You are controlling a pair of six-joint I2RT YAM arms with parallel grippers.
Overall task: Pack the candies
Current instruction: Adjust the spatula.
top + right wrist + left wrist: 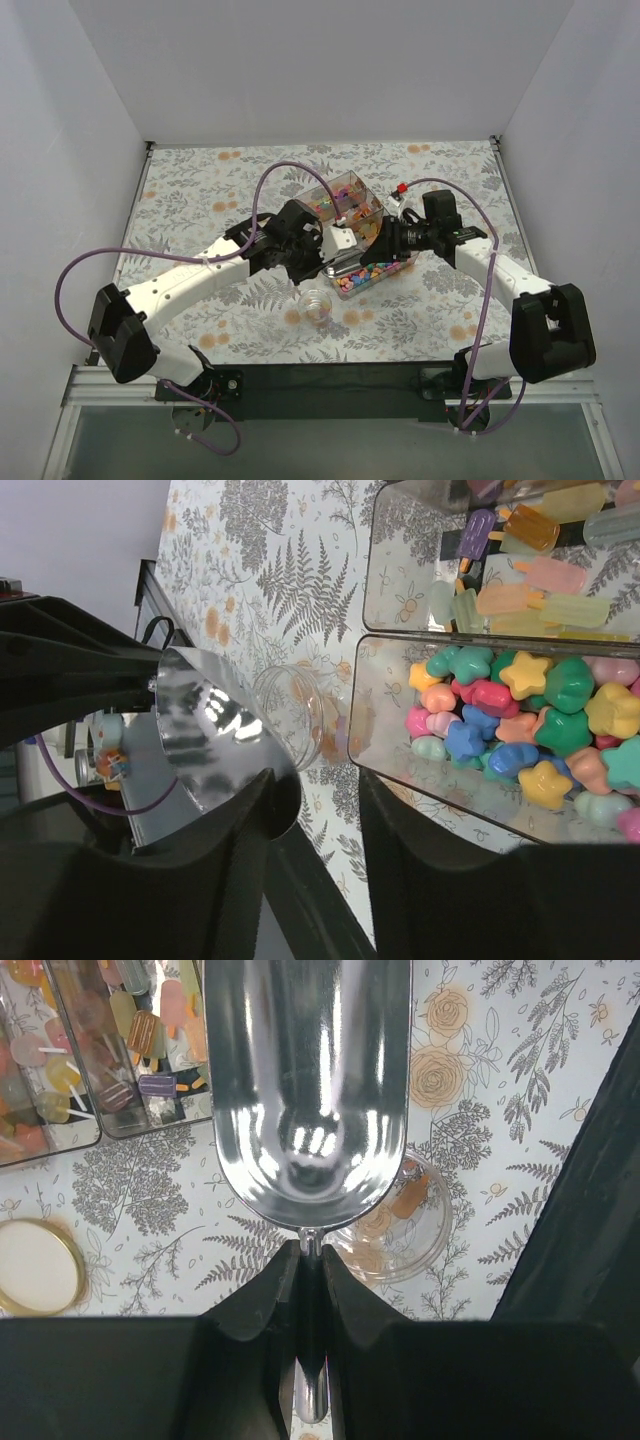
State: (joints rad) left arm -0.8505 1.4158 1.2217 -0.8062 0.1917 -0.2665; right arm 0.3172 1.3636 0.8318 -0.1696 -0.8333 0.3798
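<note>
candies [510,715] in tray [400,772], jar [317,303] before tray, scoop [310,1090] in left pincer

Left pincer [311,1257] tight, right pincer [315,815] partly open.

white arms [190,280], black joints [120,338], purple cables [58,288]

Candies [520,715]: star-shaped and rounded, in pink, yellow, blue and green, piled loose in one clear bin compartment [385,742]. Popsicle-shaped ones [530,580] fill the adjacent compartment.
</note>
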